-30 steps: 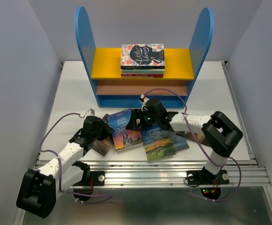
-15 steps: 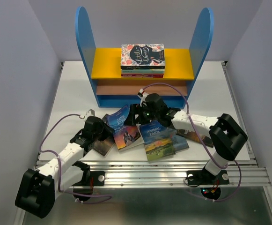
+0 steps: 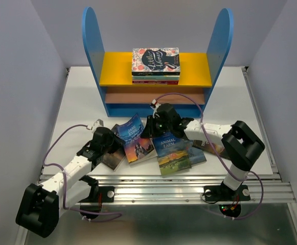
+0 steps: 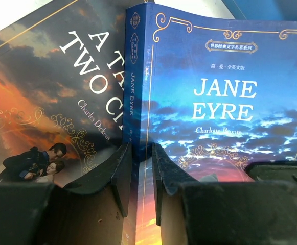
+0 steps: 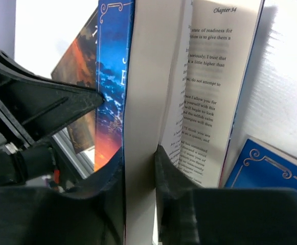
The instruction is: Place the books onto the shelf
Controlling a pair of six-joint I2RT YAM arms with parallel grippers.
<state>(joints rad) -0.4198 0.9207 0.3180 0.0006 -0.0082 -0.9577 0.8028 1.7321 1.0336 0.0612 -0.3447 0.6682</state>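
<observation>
Jane Eyre (image 4: 225, 97) sits on the table (image 3: 76, 102) just in front of the shelf (image 3: 91, 41), gripped from two sides. The left pincer (image 4: 138, 176) is clamped across its spine. The right pincer (image 5: 138, 173) is closed on a thick block of its pages, so the book gapes open. A Tale of Two Cities (image 4: 51, 102) lies beside the spine, and Animal Farm (image 3: 171, 153) is close on the right.

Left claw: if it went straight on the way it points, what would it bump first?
The Jane Eyre book: its spine sits right inside the left claw. Behind it probably waits the right claw, but depth is unclear.
</observation>
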